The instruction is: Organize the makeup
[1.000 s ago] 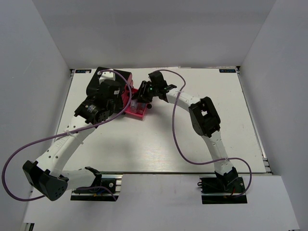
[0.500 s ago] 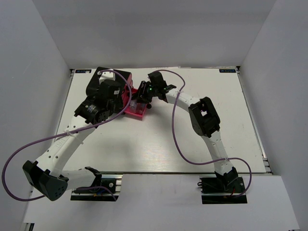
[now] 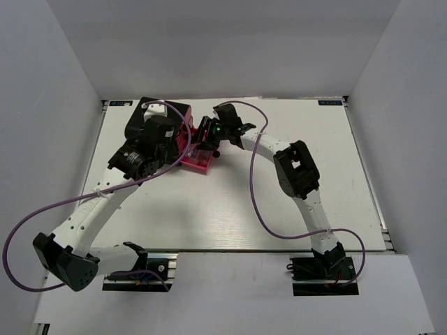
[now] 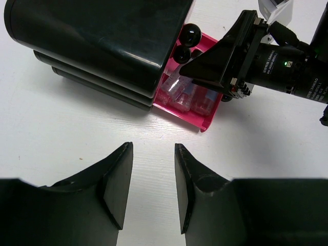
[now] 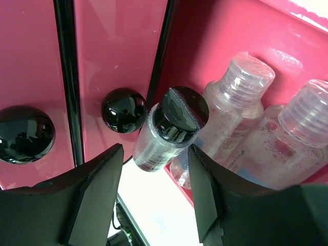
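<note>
The right gripper [image 5: 155, 149] reaches into the open pink drawer [image 5: 205, 41] with its fingers parted a little wider than the small black-capped bottle [image 5: 171, 120] that lies tilted between their tips. A sliver of gap shows beside one finger, so the bottle does not look clamped. Just beside that bottle, inside the same drawer, two clear-capped bottles [image 5: 241, 87] lie side by side, touching each other. Behind the fingers are the closed pink drawer fronts with their round black knobs [image 5: 124, 109]. The left gripper [image 4: 152, 146] hangs over bare tabletop [image 4: 61, 133] just in front of the drawer, its fingers a narrow gap apart with nothing between them. Beyond it, the open drawer juts out from the foot of the black box [image 4: 102, 41]. The box stands near the far edge of the tabletop, toward its far left corner. In the overhead view both arms meet at this box, which the left arm partly covers.
</note>
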You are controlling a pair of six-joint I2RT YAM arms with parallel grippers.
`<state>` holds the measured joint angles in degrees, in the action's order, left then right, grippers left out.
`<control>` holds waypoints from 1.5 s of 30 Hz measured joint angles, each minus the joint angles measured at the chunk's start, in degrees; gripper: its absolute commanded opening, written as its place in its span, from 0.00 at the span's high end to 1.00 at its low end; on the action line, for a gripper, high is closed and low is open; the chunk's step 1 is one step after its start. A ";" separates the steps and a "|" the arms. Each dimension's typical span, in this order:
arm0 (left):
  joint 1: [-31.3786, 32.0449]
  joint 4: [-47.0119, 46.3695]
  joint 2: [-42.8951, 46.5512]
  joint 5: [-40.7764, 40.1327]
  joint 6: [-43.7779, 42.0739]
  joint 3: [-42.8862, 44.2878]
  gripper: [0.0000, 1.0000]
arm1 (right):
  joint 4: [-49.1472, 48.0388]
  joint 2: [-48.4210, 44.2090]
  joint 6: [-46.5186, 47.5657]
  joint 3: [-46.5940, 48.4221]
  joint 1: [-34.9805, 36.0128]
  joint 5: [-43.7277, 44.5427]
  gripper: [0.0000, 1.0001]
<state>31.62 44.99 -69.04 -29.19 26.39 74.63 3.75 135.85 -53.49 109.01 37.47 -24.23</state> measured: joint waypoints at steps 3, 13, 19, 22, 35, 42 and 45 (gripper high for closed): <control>0.00 0.00 0.00 0.00 0.00 0.00 0.52 | -0.39 -0.04 0.11 -0.22 -0.26 -0.37 0.44; 0.00 -0.50 0.00 0.04 0.00 0.00 0.52 | -0.96 -3.56 2.84 -4.28 -2.80 -3.15 0.62; 0.00 -1.18 -0.02 0.09 0.00 0.00 0.51 | -1.11 -6.36 9.01 -4.98 -4.68 -5.53 0.83; 0.00 -1.55 -0.02 0.09 0.00 0.00 0.52 | 0.55 -6.73 17.73 -4.50 -4.96 -6.01 0.80; 0.00 -3.50 -0.07 0.28 0.83 -0.39 0.51 | 13.07 -11.96 49.48 -10.43 -7.28 -1.36 0.53; 0.00 -4.39 -0.13 0.79 1.92 -0.83 0.43 | 15.32 -12.48 56.39 -11.34 -9.40 -2.60 0.34; 0.00 -4.68 -0.28 1.16 2.62 -0.92 0.41 | 15.91 -11.13 58.16 -10.34 -9.33 -4.31 0.33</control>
<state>31.62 40.32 -69.32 -28.03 29.02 73.71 19.66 124.73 4.67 98.67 28.14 -28.53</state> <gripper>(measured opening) 0.584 0.666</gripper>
